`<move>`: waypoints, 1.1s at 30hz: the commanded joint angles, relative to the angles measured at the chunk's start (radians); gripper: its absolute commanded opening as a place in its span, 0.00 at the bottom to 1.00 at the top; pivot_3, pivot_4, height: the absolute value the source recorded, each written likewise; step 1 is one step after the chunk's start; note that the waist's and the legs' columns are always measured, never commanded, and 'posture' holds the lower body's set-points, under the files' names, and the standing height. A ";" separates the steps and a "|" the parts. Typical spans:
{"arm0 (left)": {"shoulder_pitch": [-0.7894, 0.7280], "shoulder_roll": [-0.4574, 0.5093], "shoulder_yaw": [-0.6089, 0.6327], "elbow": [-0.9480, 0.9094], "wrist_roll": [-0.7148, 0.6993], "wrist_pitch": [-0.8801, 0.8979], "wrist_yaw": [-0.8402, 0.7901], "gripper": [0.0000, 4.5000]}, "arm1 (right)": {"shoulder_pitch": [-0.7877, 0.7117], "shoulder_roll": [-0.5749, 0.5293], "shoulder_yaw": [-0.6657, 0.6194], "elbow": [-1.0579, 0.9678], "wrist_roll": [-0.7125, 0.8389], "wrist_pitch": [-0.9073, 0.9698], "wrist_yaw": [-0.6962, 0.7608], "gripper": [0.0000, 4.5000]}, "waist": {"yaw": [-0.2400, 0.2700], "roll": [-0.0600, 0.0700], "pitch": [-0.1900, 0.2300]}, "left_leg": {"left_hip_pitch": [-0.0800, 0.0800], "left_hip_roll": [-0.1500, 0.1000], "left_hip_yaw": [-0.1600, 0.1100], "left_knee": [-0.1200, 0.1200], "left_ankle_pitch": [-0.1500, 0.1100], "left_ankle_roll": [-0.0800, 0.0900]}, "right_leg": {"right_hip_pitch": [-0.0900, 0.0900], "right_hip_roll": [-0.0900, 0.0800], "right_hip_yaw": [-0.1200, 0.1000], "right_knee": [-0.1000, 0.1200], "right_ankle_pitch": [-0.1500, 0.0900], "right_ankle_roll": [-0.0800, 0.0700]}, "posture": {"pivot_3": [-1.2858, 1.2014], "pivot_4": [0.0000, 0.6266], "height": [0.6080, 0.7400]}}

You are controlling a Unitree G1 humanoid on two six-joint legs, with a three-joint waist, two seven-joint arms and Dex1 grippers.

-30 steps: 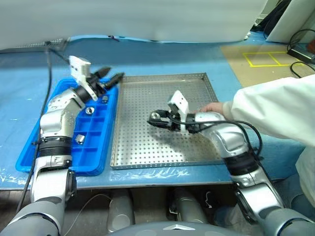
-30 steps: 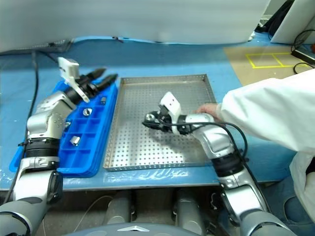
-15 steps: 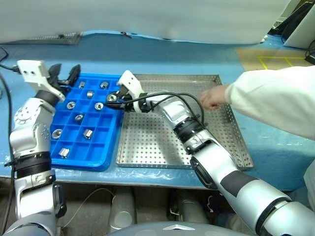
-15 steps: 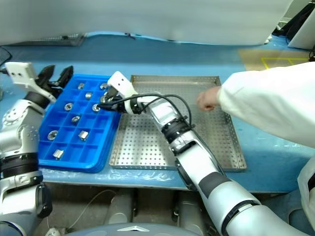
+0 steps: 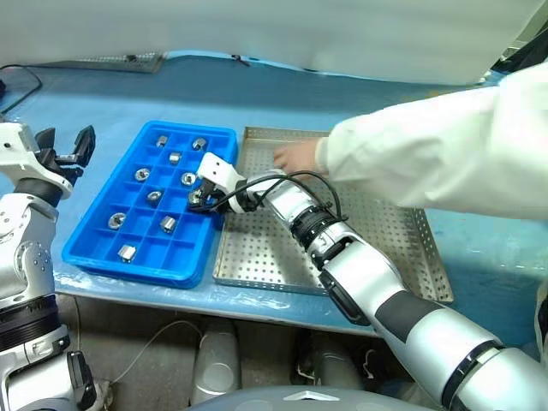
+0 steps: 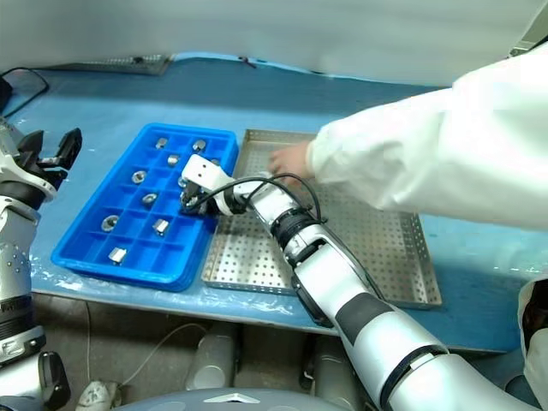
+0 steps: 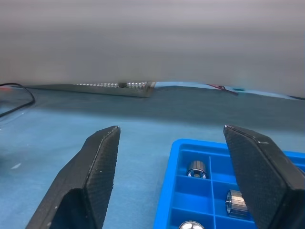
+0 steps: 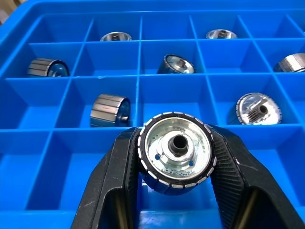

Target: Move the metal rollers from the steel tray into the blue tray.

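Since a second ago, the right gripper [image 5: 201, 199] has travelled from the middle of the steel tray [image 5: 377, 257] across to the blue tray [image 5: 94, 248], carrying one roller [image 8: 175, 152] with it. The jaws are clamped on that roller from both sides, its centre hole facing the wrist camera, and it hangs above a compartment near the blue tray's edge beside the steel tray. Whether that compartment is free is hard to confirm from the head views, though the wrist view shows bare blue floor directly beneath.

The left gripper [image 5: 62, 150] has swung outward, off the blue tray, and now sits clear of its far side with the jaws spread and nothing between them.

Several rollers [image 5: 127, 253] already lie in separate compartments. A person's hand [image 5: 295, 157] rests on the far part of the steel tray, where no remaining rollers can be made out.

Judgement: transport is complete for this piece; the next action is lowering and release into the compartment below.
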 commanded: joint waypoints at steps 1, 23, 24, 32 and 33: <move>0.002 0.021 0.015 -0.045 -0.003 0.000 0.006 0.82 | -0.051 0.075 -0.025 0.005 -0.007 -0.035 -0.032 0.45 | 0.003 0.000 0.000 | 0.000 0.000 0.000 0.000 0.000 0.000 | 0.000 0.000 0.000 0.000 0.000 0.000 | 0.70 0.24 1.00; -0.164 -0.023 -0.151 0.123 -0.009 -0.056 -0.135 0.82 | -0.033 -0.047 -0.215 -0.039 0.051 0.018 -0.094 0.89 | -0.023 0.000 0.000 | 0.001 0.000 0.002 0.001 0.002 -0.003 | -0.002 0.001 0.001 0.006 -0.001 -0.002 | 0.62 0.24 1.00; -0.167 -0.023 -0.157 0.127 -0.009 -0.056 -0.141 0.82 | -0.030 -0.051 -0.216 -0.041 0.050 0.020 -0.095 0.89 | -0.026 0.000 0.000 | 0.001 0.000 0.002 0.001 0.002 -0.003 | -0.002 0.001 0.001 0.006 -0.001 -0.002 | 0.62 0.24 1.00; -0.163 -0.027 -0.188 0.127 -0.008 -0.060 -0.173 0.82 | -0.071 -0.116 -0.300 0.059 0.034 -0.001 -0.399 0.89 | -0.049 0.000 0.000 | 0.000 0.000 0.003 0.001 0.004 -0.007 | -0.002 0.001 0.001 0.006 -0.002 -0.003 | 0.61 0.24 1.00; -0.164 -0.027 -0.190 0.128 -0.008 -0.060 -0.174 0.82 | -0.080 -0.123 -0.320 0.080 0.044 0.011 -0.443 0.89 | -0.049 0.000 0.000 | 0.000 0.000 0.003 0.001 0.004 -0.007 | -0.002 0.001 0.001 0.006 -0.002 -0.003 | 0.61 0.24 1.00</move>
